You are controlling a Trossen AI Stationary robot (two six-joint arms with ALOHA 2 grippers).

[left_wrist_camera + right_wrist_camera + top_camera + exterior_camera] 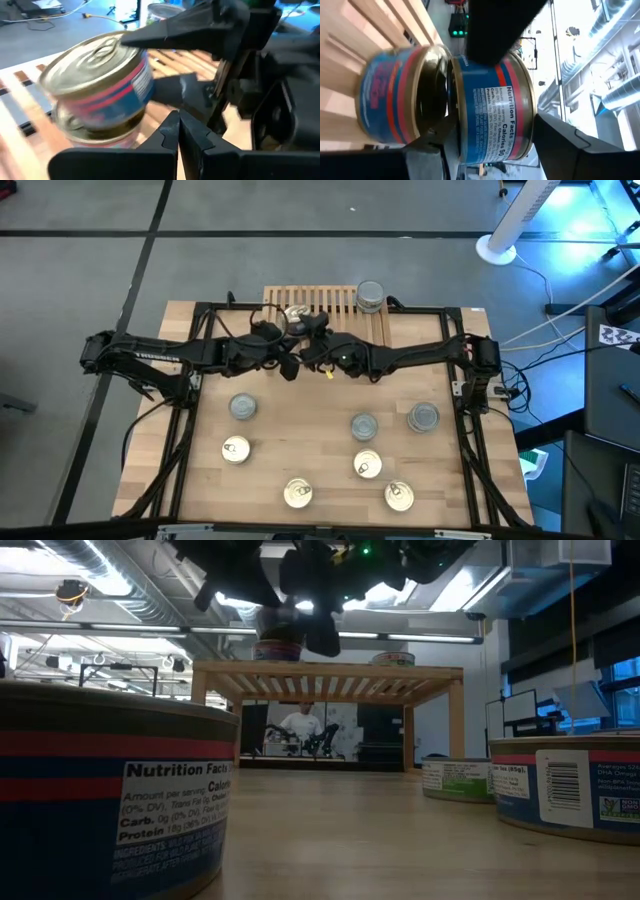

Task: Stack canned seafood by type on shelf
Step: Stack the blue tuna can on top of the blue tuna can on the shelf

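High view: right pincer (300, 323) pinches a gold-lid can (100, 80) over another on the shelf (335, 299); left pincer (275, 328) pressed together; seven cans wait on the table (320, 395).

Both arms reach inward from the frame's sides and meet just above centre in the high view. The left gripper (292, 342) has its fingers pressed together, holding nothing. The right gripper (303, 328), just beside it, has its fingers (560, 137) spread around a tin (492, 107), one each side
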